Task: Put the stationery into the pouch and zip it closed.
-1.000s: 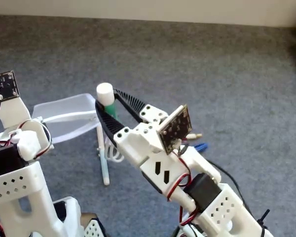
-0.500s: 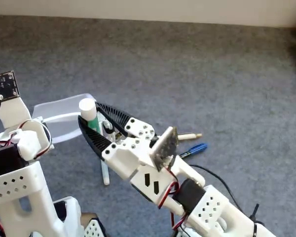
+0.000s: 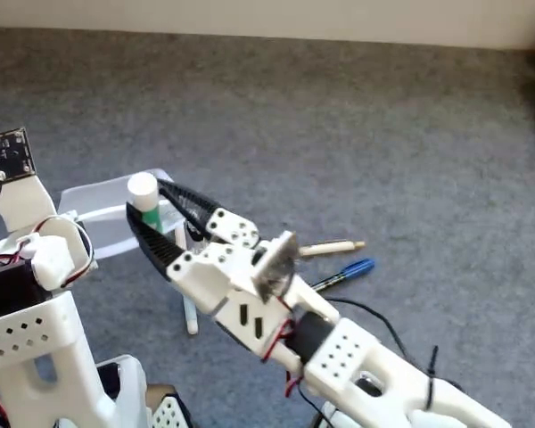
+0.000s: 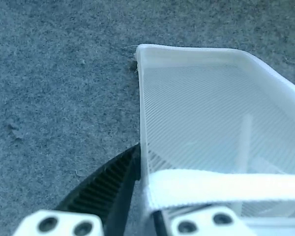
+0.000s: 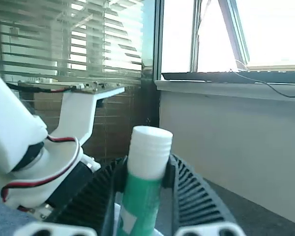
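High view: right fingers [image 3: 153, 246] clamp a green, white-capped glue stick [image 3: 145, 193] upright at the translucent white mesh pouch [image 3: 102, 207]; left fingers [image 4: 107, 185] pinch its rim, likely holding the mouth open.

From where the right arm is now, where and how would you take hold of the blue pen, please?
I'd grip the blue pen mid-barrel, coming straight down from above and closing across its length. It lies flat on the carpet, and the wooden pencil lies close beside it, so a side approach would likely knock that.
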You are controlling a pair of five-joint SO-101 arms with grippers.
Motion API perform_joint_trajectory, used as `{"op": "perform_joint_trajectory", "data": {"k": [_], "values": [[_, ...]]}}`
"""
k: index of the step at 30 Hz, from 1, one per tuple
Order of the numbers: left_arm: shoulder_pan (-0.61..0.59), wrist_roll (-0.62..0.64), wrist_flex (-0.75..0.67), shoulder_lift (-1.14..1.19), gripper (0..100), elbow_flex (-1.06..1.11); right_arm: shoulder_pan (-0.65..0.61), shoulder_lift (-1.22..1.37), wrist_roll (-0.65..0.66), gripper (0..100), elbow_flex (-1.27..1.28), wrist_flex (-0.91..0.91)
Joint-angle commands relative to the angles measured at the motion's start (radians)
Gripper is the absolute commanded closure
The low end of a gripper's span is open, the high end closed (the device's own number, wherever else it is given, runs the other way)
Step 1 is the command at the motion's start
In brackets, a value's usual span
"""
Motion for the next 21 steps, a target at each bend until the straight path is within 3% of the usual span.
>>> {"op": "perform_joint_trajectory", "data": {"k": [1,21], "values": [[0.019,0.009,-0.017,0.001,99,0.002,-0.031,0.068,-0.009,97.2,-0.027,-0.127],[0.019,0.009,-0.015,0.001,99,0.002,-0.03,0.433,-0.003,97.3,-0.028,-0.593]]}}
